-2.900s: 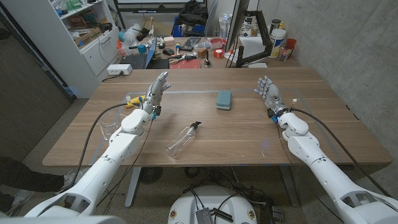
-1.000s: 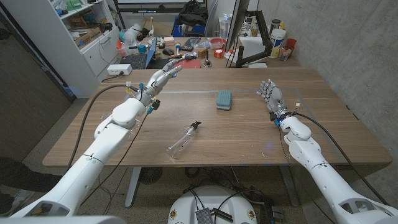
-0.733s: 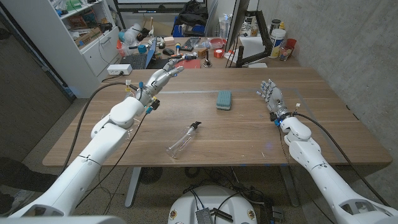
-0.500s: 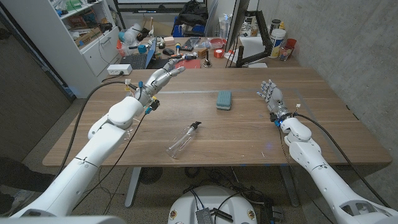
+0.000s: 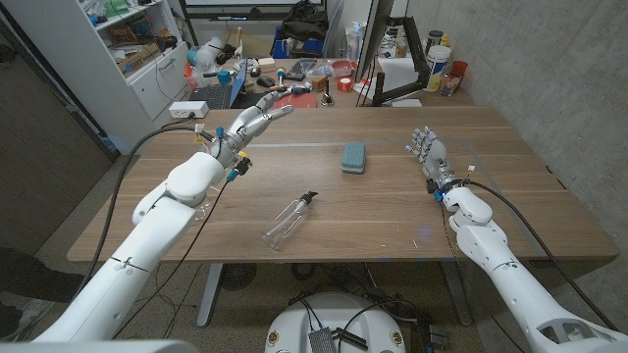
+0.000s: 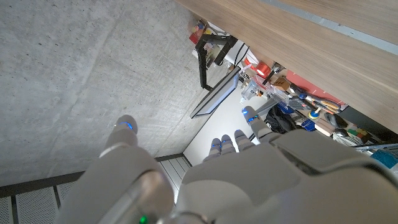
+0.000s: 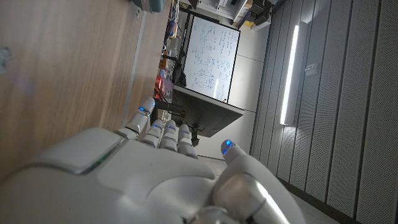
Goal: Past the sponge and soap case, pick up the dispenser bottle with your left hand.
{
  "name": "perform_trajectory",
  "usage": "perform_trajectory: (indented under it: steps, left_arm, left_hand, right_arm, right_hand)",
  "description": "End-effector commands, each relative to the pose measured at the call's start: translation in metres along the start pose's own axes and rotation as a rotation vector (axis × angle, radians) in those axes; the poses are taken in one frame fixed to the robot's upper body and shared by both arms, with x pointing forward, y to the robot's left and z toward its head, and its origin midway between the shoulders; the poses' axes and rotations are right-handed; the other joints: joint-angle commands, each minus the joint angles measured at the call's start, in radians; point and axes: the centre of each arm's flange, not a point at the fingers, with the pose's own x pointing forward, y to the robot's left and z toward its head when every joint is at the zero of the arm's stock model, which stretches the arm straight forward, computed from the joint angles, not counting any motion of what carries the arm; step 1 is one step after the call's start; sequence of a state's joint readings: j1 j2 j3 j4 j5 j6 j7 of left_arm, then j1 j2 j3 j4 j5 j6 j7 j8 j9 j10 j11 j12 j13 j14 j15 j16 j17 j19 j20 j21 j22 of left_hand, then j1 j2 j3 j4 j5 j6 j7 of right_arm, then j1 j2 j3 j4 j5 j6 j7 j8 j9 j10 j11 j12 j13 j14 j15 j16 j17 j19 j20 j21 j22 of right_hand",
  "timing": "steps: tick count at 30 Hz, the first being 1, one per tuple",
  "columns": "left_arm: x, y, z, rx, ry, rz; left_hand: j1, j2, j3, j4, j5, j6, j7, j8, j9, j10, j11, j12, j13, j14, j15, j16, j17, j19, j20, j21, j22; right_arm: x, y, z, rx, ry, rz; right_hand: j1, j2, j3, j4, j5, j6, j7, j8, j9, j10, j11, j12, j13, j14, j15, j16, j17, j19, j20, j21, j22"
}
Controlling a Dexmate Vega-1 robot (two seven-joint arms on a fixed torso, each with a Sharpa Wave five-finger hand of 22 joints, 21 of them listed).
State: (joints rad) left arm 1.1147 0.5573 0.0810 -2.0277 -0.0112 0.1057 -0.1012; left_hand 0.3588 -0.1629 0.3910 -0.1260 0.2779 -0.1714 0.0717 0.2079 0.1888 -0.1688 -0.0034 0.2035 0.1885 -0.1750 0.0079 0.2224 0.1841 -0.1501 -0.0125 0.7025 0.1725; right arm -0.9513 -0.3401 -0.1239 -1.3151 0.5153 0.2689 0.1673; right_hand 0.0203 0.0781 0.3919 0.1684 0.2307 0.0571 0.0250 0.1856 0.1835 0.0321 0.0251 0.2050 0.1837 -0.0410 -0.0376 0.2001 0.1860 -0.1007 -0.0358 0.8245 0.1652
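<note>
The clear dispenser bottle (image 5: 287, 223) lies on its side on the wooden table (image 5: 392, 211), its black pump pointing toward the far side. A teal sponge (image 5: 353, 157) sits beyond it, near the middle. My left hand (image 5: 250, 124) hovers open over the far left of the table, fingers stretched toward the back, beyond the bottle and almost in line with it. In the left wrist view my left hand (image 6: 211, 177) holds nothing. My right hand (image 5: 429, 150) stands open over the right side, fingers level toward the back, and my right hand (image 7: 155, 168) is empty in its own wrist view, where the sponge (image 7: 149, 5) peeks in.
A white power strip (image 5: 186, 110) lies at the table's far left corner. Behind the table stands a cluttered workbench (image 5: 304, 74) with tools and a monitor arm (image 5: 392, 88). White shelves (image 5: 137, 59) stand at the left, a concrete wall at the right.
My left arm has lifted off the table and the hand has swung up toward the back right. My right hand has drifted slightly. Bottle and sponge have not moved.
</note>
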Motion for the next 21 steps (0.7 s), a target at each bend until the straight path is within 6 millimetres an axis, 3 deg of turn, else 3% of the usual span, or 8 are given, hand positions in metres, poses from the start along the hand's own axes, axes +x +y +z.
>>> perform_trajectory:
  steps: [1, 21]
  left_arm:
    - [-0.008, -0.001, 0.014, 0.021, 0.018, 0.008]
    - [-0.006, -0.009, 0.031, 0.034, 0.080, -0.101]
  left_hand:
    - [0.007, -0.014, -0.009, -0.005, 0.007, -0.144, 0.010, 0.009, 0.002, 0.001, 0.009, 0.006, 0.004, -0.007, 0.010, 0.007, 0.001, 0.012, 0.003, -0.002, 0.001]
    - [0.024, -0.011, -0.027, -0.013, 0.010, -0.153, 0.018, 0.001, 0.002, -0.016, 0.029, -0.004, 0.004, -0.015, 0.022, -0.002, 0.001, 0.015, 0.014, -0.017, 0.001]
  right_arm:
    - [-0.001, 0.000, -0.001, 0.002, 0.001, 0.001]
    - [-0.006, -0.004, -0.006, 0.010, 0.010, 0.003]
  right_hand:
    - [0.002, 0.080, -0.003, 0.001, 0.005, 0.008, 0.004, 0.007, 0.005, 0.008, 0.001, 0.006, 0.003, -0.002, -0.012, 0.000, 0.002, 0.006, -0.119, -0.004, 0.004]
    - [0.003, 0.079, -0.004, 0.000, 0.006, 0.010, 0.004, 0.008, 0.005, 0.009, 0.003, 0.006, 0.003, -0.001, -0.012, -0.001, 0.001, 0.010, -0.119, -0.015, 0.004]
